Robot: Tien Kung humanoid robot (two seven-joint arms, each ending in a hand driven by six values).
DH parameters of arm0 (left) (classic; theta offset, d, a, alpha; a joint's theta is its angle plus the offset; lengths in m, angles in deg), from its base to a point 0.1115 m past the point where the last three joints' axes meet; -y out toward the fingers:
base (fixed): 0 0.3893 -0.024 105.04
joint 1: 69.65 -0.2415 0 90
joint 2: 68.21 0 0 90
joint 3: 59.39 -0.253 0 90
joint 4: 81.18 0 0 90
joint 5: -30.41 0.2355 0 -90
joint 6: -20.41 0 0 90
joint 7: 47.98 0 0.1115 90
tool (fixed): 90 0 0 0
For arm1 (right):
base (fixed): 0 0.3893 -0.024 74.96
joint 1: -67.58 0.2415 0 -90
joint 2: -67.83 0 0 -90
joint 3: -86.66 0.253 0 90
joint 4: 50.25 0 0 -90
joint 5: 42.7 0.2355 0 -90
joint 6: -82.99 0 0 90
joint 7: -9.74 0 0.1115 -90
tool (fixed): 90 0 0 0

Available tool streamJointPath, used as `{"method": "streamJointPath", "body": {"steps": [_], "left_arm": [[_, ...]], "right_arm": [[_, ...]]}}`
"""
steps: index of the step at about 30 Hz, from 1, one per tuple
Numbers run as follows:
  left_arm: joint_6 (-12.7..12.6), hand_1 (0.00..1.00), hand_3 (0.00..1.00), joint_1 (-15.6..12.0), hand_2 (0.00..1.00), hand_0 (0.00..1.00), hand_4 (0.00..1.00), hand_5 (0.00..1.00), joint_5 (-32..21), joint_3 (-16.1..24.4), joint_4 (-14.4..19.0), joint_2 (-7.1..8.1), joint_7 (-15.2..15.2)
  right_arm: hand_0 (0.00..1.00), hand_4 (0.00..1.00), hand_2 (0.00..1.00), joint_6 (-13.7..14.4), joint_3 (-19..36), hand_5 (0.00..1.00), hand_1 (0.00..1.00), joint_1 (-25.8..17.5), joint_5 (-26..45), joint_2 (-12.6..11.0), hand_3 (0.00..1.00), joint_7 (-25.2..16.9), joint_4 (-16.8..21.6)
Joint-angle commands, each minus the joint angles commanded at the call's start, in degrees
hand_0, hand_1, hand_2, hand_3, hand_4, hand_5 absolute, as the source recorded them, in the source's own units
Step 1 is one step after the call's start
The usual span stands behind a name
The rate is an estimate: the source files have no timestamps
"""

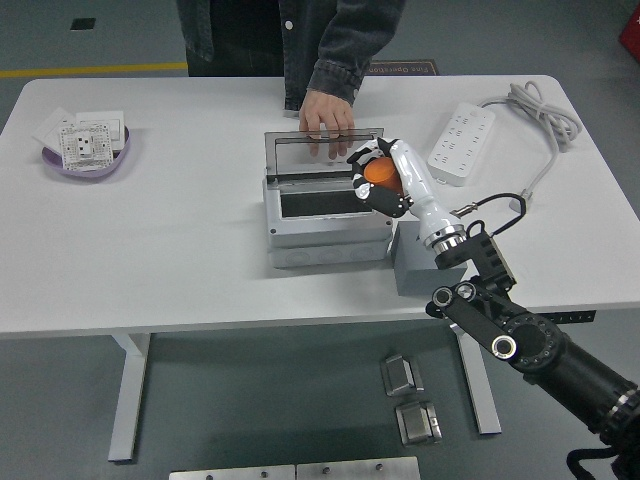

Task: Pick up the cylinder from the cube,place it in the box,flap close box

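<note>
My right hand [378, 180] comes in from the lower right and is shut on an orange cylinder [380, 173]. It holds the cylinder above the right end of the grey box [325, 240], which stands open at the table's middle. The box's clear lid [320, 150] lies folded back toward the far side. A grey cube [418, 268] stands just right of the box, partly under my forearm. A person's hand [326, 122] rests on the far edge of the lid. My left arm is out of view.
A purple bowl [85, 160] with white socket plates sits at the far left. A white power strip [462, 145] with its cable lies at the far right. Metal plates lie on the floor below the table.
</note>
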Motion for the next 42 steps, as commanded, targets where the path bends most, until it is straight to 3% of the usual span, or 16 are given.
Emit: {"method": "streamJointPath", "body": {"steps": [7, 8, 9, 14, 28, 38, 39, 42], "left_arm": [[0.02, 0.585, 0.593, 0.18, 0.554, 0.623, 0.427, 0.117, -0.62, -0.92, 0.00, 0.57, 0.18], [0.03, 0.585, 0.593, 0.19, 0.554, 0.623, 0.427, 0.117, -0.86, -1.19, 0.00, 0.67, 0.19], [0.01, 0.586, 0.592, 0.20, 0.555, 0.622, 0.429, 0.119, -1.09, -1.37, 0.00, 0.74, 0.18], [-0.06, 0.586, 0.592, 0.31, 0.555, 0.622, 0.429, 0.119, -1.18, -1.47, 0.00, 1.33, 0.14], [0.03, 0.588, 0.594, 0.72, 0.557, 0.622, 0.433, 0.132, -1.42, -2.20, 0.00, 1.42, 0.29], [-0.01, 0.588, 0.594, 1.21, 0.557, 0.621, 0.433, 0.133, -2.42, -3.33, 0.00, 1.40, 0.26], [-0.02, 0.588, 0.594, 1.23, 0.557, 0.621, 0.432, 0.133, -2.51, -3.41, 0.00, 1.40, 0.25], [-0.01, 0.588, 0.594, 1.32, 0.557, 0.621, 0.432, 0.133, -2.50, -3.42, 0.00, 1.40, 0.24]], "right_arm": [[0.229, 0.002, 0.228, -4.03, -5.33, 0.002, 0.177, 8.72, -9.88, 2.72, 0.222, 8.21, -4.94], [0.229, 0.002, 0.228, -4.49, -6.23, 0.002, 0.177, 9.93, -10.77, 2.94, 0.222, 8.79, -6.01], [0.145, 0.002, 0.258, -4.83, -6.96, 0.002, 0.175, 10.93, -11.21, 3.05, 0.260, 9.13, -6.85], [0.145, 0.002, 0.258, -6.24, -11.21, 0.002, 0.175, 15.19, -11.13, 3.20, 0.260, 9.68, -11.01], [0.142, 0.002, 0.245, -6.62, -15.08, 0.002, 0.175, 16.55, -9.33, 4.41, 0.266, 8.25, -13.76], [0.152, 0.002, 0.252, -9.82, -14.62, 0.002, 0.180, 16.72, -14.06, 4.90, 0.271, 8.64, -14.57], [0.468, 0.269, 0.492, -9.93, -14.75, 0.002, 0.357, 16.71, -14.59, 4.92, 0.570, 8.77, -14.60], [0.468, 0.269, 0.492, -10.19, -15.30, 0.002, 0.357, 16.63, -16.03, 4.90, 0.570, 9.08, -14.80]]}}
